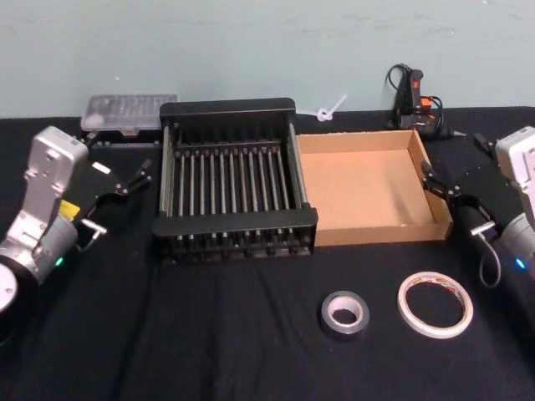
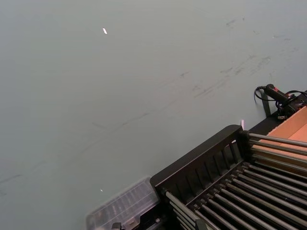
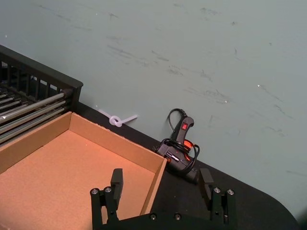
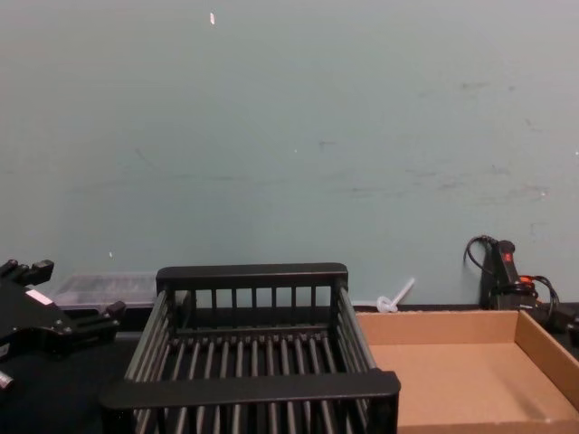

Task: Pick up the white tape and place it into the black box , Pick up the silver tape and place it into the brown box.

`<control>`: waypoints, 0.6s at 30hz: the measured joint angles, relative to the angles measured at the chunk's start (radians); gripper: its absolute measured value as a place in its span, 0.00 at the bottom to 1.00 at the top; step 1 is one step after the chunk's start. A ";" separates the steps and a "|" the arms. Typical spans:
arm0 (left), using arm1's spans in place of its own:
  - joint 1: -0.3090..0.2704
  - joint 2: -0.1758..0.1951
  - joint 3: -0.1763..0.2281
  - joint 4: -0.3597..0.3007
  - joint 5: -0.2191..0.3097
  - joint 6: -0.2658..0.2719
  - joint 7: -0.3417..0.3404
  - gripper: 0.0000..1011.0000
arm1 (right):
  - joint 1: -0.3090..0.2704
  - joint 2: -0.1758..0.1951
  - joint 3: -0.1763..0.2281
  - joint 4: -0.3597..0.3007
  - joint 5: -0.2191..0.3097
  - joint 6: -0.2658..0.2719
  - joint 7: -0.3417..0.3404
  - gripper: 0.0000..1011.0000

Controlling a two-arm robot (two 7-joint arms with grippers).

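Nothing picked yet: white tape [image 1: 435, 304] and silver tape [image 1: 344, 314] flat on the black cloth, side by side, well in front of the brown box [image 1: 436, 200]; black box [image 1: 226, 109] adjoining it, both bare. Right gripper [image 1: 451, 194] spread wide at the brown box's right wall, nothing held; left gripper [image 1: 127, 179] likewise wide beside the black box. Best to descend over the white ring, one finger into the hollow centre; rolls visible from the head, whereas the chest shows just the containers.
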 joint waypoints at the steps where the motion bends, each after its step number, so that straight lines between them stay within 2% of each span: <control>1: 0.000 0.000 0.000 0.000 0.000 0.000 0.000 0.99 | 0.000 0.000 0.000 0.000 0.000 0.000 0.000 0.99; 18: 0.000 0.000 0.000 0.000 0.000 0.000 0.000 0.99 | 0.000 0.000 0.000 0.000 0.000 0.000 0.000 0.99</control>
